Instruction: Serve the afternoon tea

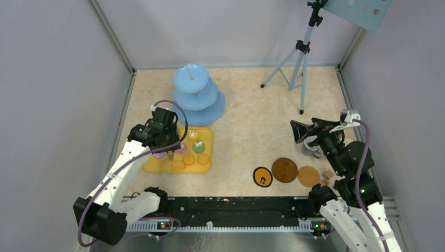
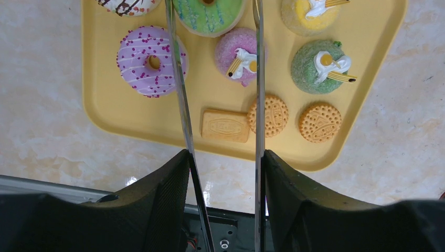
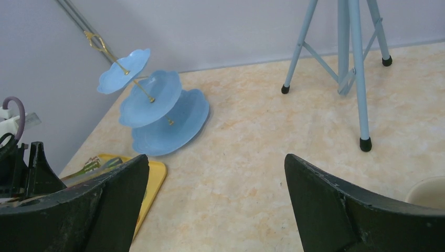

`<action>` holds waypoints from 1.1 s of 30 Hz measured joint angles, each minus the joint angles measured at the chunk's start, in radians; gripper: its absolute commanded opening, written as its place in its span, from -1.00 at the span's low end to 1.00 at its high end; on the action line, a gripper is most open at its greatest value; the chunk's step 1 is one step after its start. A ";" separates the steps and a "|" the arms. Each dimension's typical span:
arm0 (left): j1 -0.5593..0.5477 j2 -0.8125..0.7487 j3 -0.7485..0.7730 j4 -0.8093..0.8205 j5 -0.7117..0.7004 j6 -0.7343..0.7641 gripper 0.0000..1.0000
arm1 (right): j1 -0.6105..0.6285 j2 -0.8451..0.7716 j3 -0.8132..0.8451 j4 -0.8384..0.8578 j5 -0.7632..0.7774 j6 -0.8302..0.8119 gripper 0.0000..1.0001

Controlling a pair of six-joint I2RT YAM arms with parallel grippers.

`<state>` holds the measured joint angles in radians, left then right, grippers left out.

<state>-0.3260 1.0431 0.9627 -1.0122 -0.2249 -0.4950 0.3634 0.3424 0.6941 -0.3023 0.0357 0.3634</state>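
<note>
Marbled beige tabletop, grey walls on three sides.

- Left gripper: partly closed on the long metal tongs, one blade against each finger. The blades reach out over the yellow tray.
- On the tray: pink pastry between the blades, purple donut to their left, green pastry to their right, and three orange biscuits along the near edge.
- Right gripper: jaws spread wide, holding nothing, raised above the table.
- Light-blue three-tier stand: just behind the tray, bare.
- Two brown coasters: at front right, near the right arm.
- Tripod: in the far right corner.
</note>
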 measured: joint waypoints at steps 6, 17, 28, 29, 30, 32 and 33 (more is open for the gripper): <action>0.003 0.001 -0.002 0.001 0.001 0.001 0.04 | 0.000 0.000 0.000 -0.001 0.000 0.000 0.97; 0.003 -0.003 -0.002 0.003 0.000 0.004 -0.15 | 0.000 0.000 0.000 -0.001 0.000 0.000 0.97; 0.003 -0.111 -0.002 0.056 0.008 0.031 -0.19 | 0.000 0.001 -0.001 0.008 -0.009 0.007 0.97; 0.003 -0.113 -0.002 0.075 0.013 0.035 -0.20 | 0.000 0.002 -0.001 0.011 -0.012 0.008 0.97; 0.003 -0.113 -0.002 0.092 0.021 0.040 -0.20 | 0.000 0.004 -0.001 0.016 -0.014 0.009 0.97; 0.003 -0.104 -0.002 0.130 0.039 0.053 -0.21 | 0.000 0.011 -0.001 0.027 -0.019 0.015 0.97; 0.003 -0.098 -0.003 0.150 0.049 0.057 -0.20 | 0.000 0.013 -0.001 0.029 -0.024 0.016 0.97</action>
<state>-0.3233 0.9451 0.9596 -0.8627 -0.1757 -0.4381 0.3634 0.3557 0.6933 -0.2733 0.0120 0.3798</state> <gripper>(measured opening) 0.435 0.985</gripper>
